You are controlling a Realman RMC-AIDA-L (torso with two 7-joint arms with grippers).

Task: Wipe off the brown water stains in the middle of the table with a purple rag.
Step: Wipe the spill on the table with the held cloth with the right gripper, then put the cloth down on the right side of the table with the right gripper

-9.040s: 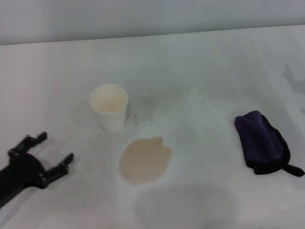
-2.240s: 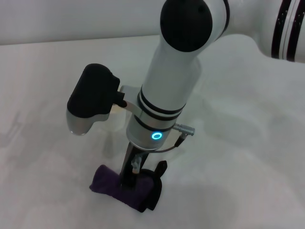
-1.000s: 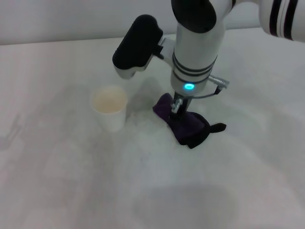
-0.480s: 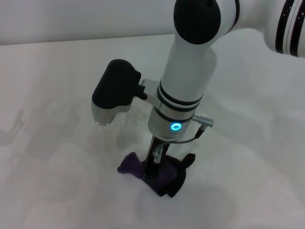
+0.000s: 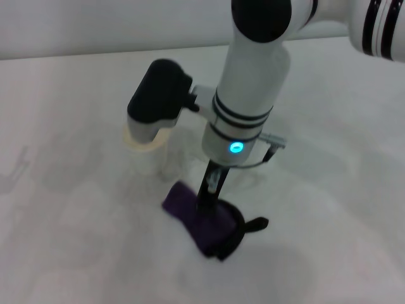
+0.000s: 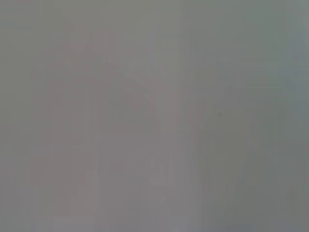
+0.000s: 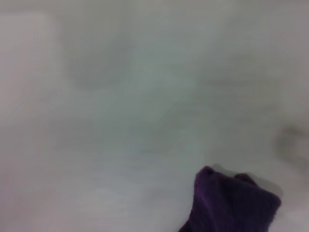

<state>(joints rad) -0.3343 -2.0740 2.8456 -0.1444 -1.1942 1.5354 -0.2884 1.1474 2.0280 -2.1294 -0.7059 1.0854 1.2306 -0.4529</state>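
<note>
My right gripper (image 5: 206, 204) points straight down at the middle of the white table (image 5: 69, 247) and is shut on the purple rag (image 5: 193, 218), pressing it onto the tabletop. The rag's black loop tail (image 5: 256, 224) sticks out to the right. A corner of the rag also shows in the right wrist view (image 7: 231, 208). No brown water stain shows; the spot where the rag lies is covered by the rag and the arm. My left gripper is out of view, and the left wrist view shows only a plain grey surface.
A white paper cup (image 5: 147, 159) stands just left of and behind the rag, partly hidden by the black wrist housing (image 5: 158, 95). The big white right arm (image 5: 250, 95) blocks the table's middle. Bare tabletop lies to the left and right.
The right gripper has swept the rag from beside the cup towards the near side, then slightly back. The tan puddle seen 9 s ago no longer shows.
</note>
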